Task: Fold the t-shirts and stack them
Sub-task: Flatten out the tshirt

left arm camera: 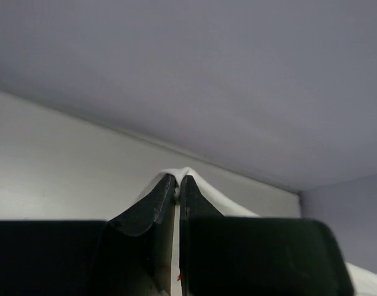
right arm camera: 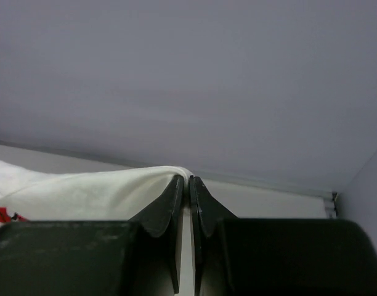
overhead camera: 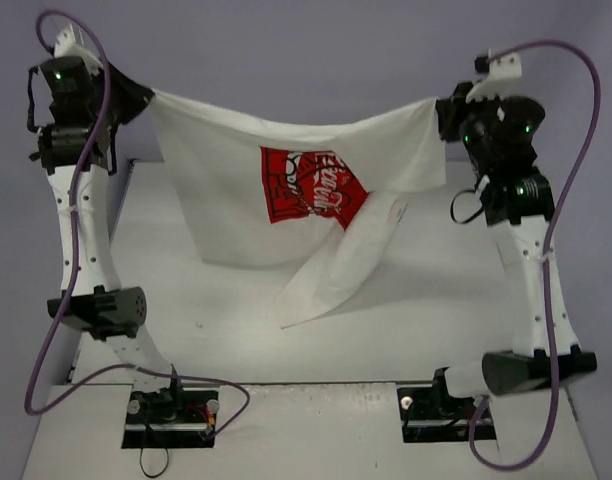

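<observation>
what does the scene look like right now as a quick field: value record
item: white t-shirt with red graphic
state: unfolded, hanging spread in the air, top edge sagging
left tool: shut on one upper corner
right tool: shut on the other upper corner
loose part: a flap hangs lowest, over the table
fold: not yet started

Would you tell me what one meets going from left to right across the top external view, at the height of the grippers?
left gripper, shut on one top corner → t-shirt, hanging spread between the arms → red graphic on its chest → right gripper, shut on the other corner
</observation>
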